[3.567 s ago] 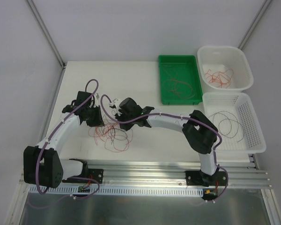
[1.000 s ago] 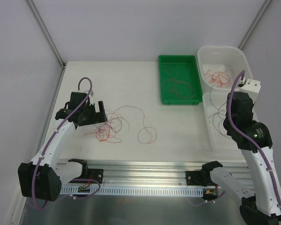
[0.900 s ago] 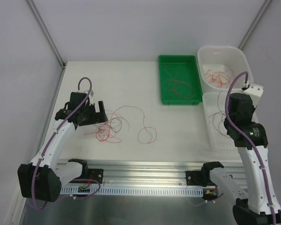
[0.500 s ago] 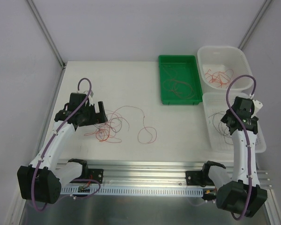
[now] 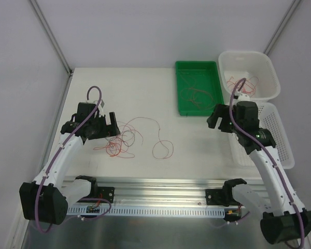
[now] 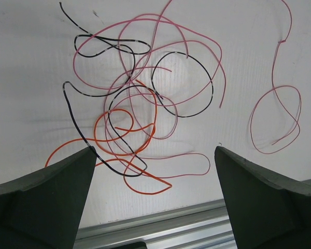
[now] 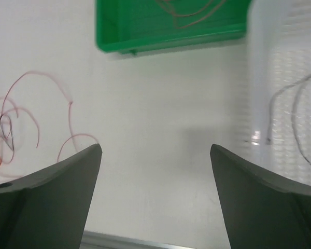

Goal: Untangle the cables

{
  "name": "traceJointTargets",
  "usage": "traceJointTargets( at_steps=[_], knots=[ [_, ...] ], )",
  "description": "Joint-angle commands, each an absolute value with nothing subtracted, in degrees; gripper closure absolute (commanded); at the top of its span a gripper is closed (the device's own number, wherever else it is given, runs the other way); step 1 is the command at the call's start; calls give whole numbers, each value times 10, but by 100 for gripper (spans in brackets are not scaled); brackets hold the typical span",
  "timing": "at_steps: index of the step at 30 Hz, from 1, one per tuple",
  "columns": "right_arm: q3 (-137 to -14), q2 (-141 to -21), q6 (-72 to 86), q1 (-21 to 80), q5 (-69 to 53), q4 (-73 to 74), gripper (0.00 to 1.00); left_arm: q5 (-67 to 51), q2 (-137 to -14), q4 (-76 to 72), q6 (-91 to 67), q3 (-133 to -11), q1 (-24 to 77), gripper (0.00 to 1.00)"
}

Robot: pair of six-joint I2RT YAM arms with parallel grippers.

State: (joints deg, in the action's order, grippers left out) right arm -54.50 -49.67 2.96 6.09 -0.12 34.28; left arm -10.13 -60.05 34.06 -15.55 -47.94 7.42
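Cables [image 5: 118,141] apparently well inside table [image 5: 145,93] edges

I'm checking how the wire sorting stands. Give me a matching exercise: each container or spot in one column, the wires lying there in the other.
Places:
1 green tray
2 white tub
3 mesh basket
4 table under the left gripper

Wires:
A dark grey wires
B mixed pink, orange and black tangle
C bright red-orange wires
D dull brownish-pink wires

Pairs: 1-D; 2-C; 3-A; 4-B
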Motion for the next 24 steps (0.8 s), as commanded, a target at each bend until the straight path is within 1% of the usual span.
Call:
traceJointTargets(
  at_steps=[1, 3, 4, 6, 7, 8, 9, 10, 12, 13, 14, 16, 18, 19, 24],
  knots=[
    [-564, -545, 43, 187, -48, 273, 10, -122, -613, 330, -151, -476, 74, 1],
    [-567, -598, 49, 246, -51, 229, 13, -126, -616, 330, -151, -476, 74, 1],
    [-569, -618, 50, 303, -54, 214, 14, -127, -620, 330, -151, -476, 74, 1],
    [-586, -666, 45, 356, -61, 176, 16, -125, -622, 330, -151, -475, 74, 1],
    [-595, -718, 41, 405, -62, 166, 16, -124, -624, 330, -151, -475, 75, 2],
    [-603, -742, 36, 427, -66, 155, 16, -123, -627, 330, -151, -476, 75, 4],
    [-625, -767, 32, 468, -75, 136, 17, -124, -628, 330, -151, -475, 75, 8],
    [-633, -816, 29, 486, -81, 123, 17, -125, -632, 330, -150, -475, 75, 11],
    [-655, -860, 28, 526, -111, 76, 17, -127, -640, 330, -150, -475, 76, 19],
    [-662, -896, 32, 537, -123, 59, 18, -129, -641, 330, -151, -475, 77, 28],
    [-669, -917, 33, 546, -135, 32, 18, -128, -642, 330, -150, -475, 76, 32],
    [-694, -950, 35, 570, -155, 12, 19, -127, -645, 330, -150, -474, 78, 42],
    [-708, -996, 38, 590, -170, -17, 20, -128, -649, 330, -150, -474, 79, 47],
    [-721, -1012, 40, 594, -176, -23, 20, -127, -650, 330, -150, -474, 79, 52],
    [-749, -1088, 55, 610, -197, -59, 25, -127, -657, 330, -150, -475, 80, 61]
  ],
)
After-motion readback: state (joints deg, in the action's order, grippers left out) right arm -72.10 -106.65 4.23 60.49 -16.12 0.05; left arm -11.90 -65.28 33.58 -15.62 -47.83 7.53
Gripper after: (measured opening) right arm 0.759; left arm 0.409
